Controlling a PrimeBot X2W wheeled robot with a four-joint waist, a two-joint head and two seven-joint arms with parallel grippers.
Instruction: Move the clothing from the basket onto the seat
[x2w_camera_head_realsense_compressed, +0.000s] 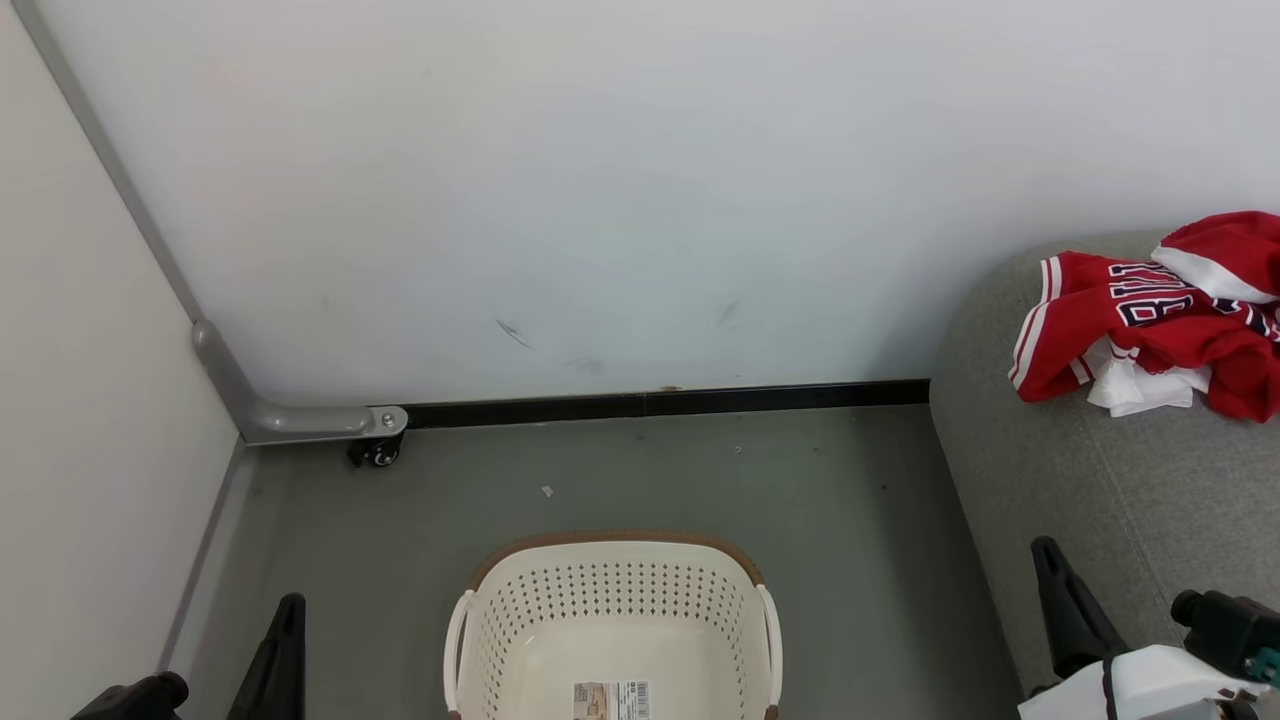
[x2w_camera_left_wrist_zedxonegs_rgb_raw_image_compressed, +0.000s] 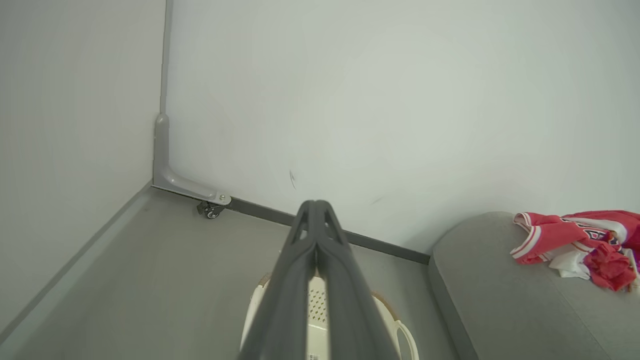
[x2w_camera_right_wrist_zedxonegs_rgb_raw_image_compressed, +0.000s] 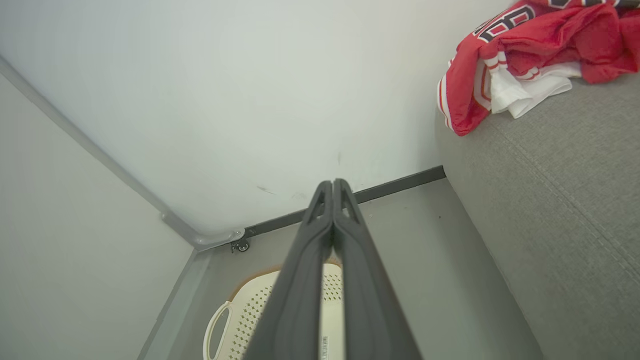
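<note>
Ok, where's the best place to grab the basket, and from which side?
Its right side handle: a thin loop standing off the basket wall, slim enough to pinch. Come down from above with the right hand, since the basket stands upright, mouth up.

A grey bracket with a small caster sits where white wall meets grey floor.

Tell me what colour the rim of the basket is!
Brown. The rim tops the cream basket; the head view shows it best.
</note>
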